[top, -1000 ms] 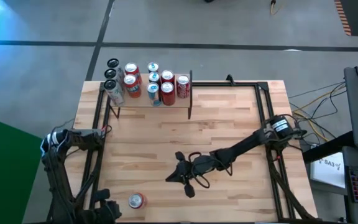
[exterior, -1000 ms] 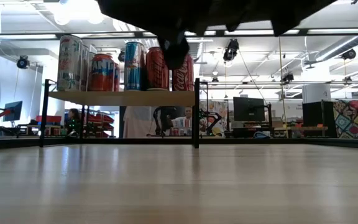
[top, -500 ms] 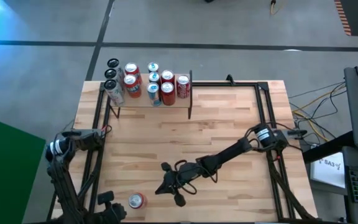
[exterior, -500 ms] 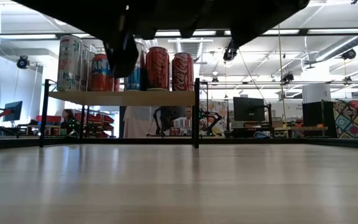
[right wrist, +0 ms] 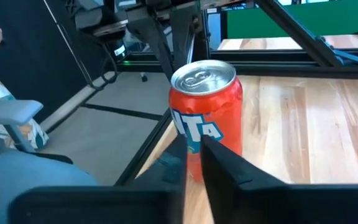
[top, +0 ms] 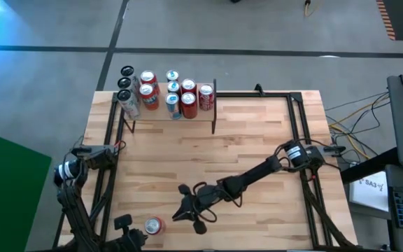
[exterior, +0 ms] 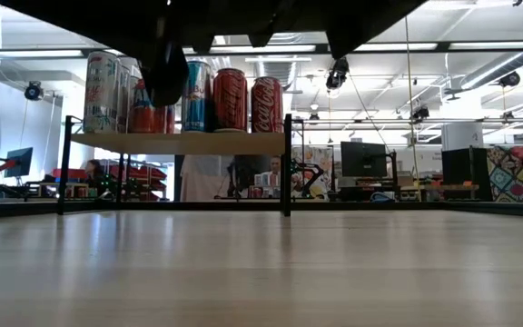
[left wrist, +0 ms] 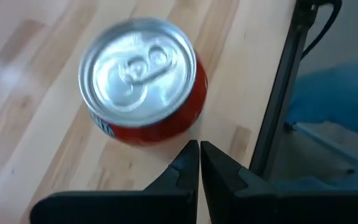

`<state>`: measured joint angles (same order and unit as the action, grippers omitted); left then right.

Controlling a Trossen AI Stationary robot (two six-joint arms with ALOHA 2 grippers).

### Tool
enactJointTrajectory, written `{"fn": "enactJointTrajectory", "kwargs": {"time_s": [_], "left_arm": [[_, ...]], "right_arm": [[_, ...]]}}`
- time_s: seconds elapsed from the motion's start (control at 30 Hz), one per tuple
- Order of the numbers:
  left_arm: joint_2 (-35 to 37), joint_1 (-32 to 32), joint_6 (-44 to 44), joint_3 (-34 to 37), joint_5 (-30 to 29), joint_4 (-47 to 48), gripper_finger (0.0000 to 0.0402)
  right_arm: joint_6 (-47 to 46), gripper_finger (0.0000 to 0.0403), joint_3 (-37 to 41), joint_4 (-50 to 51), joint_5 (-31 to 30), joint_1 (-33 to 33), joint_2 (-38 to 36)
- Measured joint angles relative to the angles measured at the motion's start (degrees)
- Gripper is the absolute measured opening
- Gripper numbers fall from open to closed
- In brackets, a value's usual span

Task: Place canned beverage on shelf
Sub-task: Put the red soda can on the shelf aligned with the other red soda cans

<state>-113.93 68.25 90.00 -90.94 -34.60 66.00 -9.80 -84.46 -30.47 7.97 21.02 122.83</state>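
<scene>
At table's near-left corner, orange can (top: 153, 225) stands upright, well apart from shelf (top: 166, 112) at far edge. Right gripper (top: 191, 213) approaches w/ fingers nearly together; must widen, centre on can. Left gripper (left wrist: 199, 163) shut, just beside can.

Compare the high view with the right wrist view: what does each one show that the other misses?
Only the high view shows the shelf with its cans at the table's far edge, and the right end effector low over the table, short of the orange can. Only the right wrist view shows that can's side lettering and a person's arm in the room beyond. Both show the can standing upright near the table's near edge, close by the left end effector.
</scene>
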Motion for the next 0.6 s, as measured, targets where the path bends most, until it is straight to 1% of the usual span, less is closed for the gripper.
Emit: {"fn": "enactJointTrajectory", "kwargs": {"time_s": [0.07,0.13,0.23,0.37,0.47,0.53,0.6], "left_arm": [[0.00,-0.07,-0.02,0.00,-1.28,0.07,0.0000],[0.00,-0.21,-0.02,0.00,-1.42,0.44,0.0000],[0.00,-0.26,0.06,0.00,-1.00,0.90,0.0000],[0.00,-0.45,0.12,0.00,-0.95,0.88,0.0000],[0.00,-0.70,0.11,0.03,-1.42,0.89,0.0000],[0.02,-0.85,0.09,0.09,-1.70,1.08,0.0000],[0.02,-1.00,-0.19,0.11,-1.72,1.13,0.0000]], "right_arm": [[0.02,0.0056,-0.17,0.32,0.00,0.11,0.01],[0.08,0.0089,-0.27,0.33,0.00,0.11,0.13],[0.37,0.0155,-0.31,0.12,-0.41,0.11,0.72],[0.37,0.0253,-0.31,0.14,-1.57,0.11,2.05],[0.39,0.0316,-0.31,-0.33,-2.03,0.07,3.17],[0.37,0.0347,-0.31,-1.53,-2.04,-0.14,4.31],[0.27,0.0367,-0.31,-3.86,-2.17,-0.28,5.79]]}}
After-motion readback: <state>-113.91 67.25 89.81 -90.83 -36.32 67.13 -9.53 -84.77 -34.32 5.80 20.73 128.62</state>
